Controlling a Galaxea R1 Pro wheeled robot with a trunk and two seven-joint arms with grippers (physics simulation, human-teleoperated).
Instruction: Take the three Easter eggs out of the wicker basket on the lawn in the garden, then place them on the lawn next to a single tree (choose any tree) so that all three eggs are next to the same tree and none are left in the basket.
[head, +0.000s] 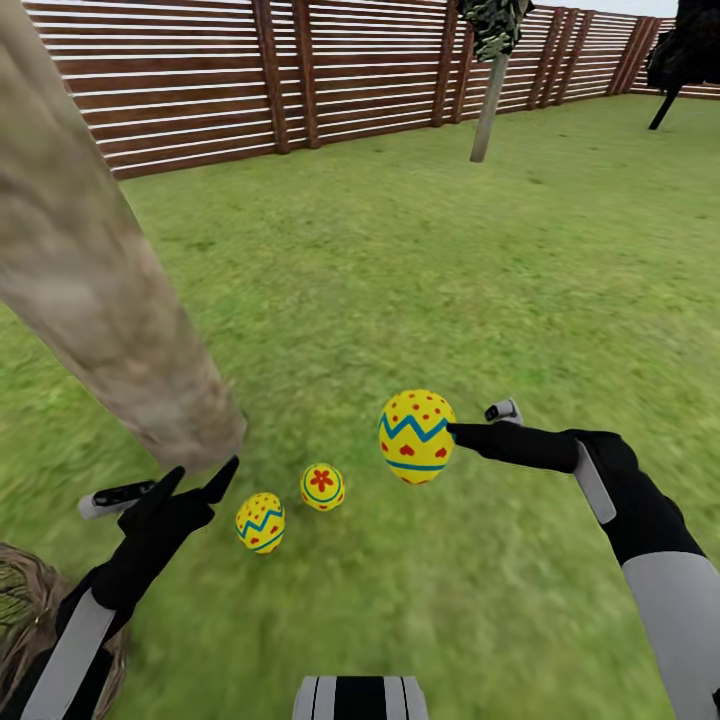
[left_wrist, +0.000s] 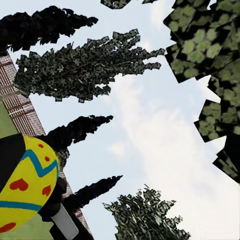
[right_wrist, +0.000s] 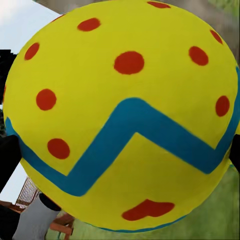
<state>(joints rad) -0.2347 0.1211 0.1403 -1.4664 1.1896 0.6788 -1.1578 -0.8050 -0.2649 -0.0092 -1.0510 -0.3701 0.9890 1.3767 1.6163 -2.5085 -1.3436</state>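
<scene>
- The right gripper (head: 452, 432) is closed on an Easter egg (head: 416, 436), its dark fingers pinching the egg's side, held above the lawn (head: 420, 260).
- In the right wrist view the held egg (right_wrist: 122, 117) sits right in front of the camera: yellow shell, red dots, a blue-green zigzag band and a red heart shape near its lower end; dark fingertips (right_wrist: 7, 157) show at its edges.
- The left gripper (head: 195, 482) hangs low over the grass with its fingers spread apart and nothing between them.
- In the left wrist view the held egg (left_wrist: 25, 190) shows at the frame's edge, against sky, a leafy canopy and dark columnar trees (left_wrist: 85, 67).
- Two more eggs lie on the grass between the two grippers: one with a red flower (head: 322, 487), and just beside it one with a zigzag and red marks (head: 260, 522). They are close together; I cannot tell whether they touch.
- Both lie near the foot of the tree (head: 90, 270), whose thick pale mottled trunk leans across the head view's left side.
- The wicker basket (head: 25, 610) sits at the lower left corner of the head view, partly behind the left arm; its inside is not readable.
- A brown slat fence (head: 200, 80) closes the garden at the back, with a thin-trunked tree (head: 490, 100) in front of it.
- No writing or labels can be read on anything.
</scene>
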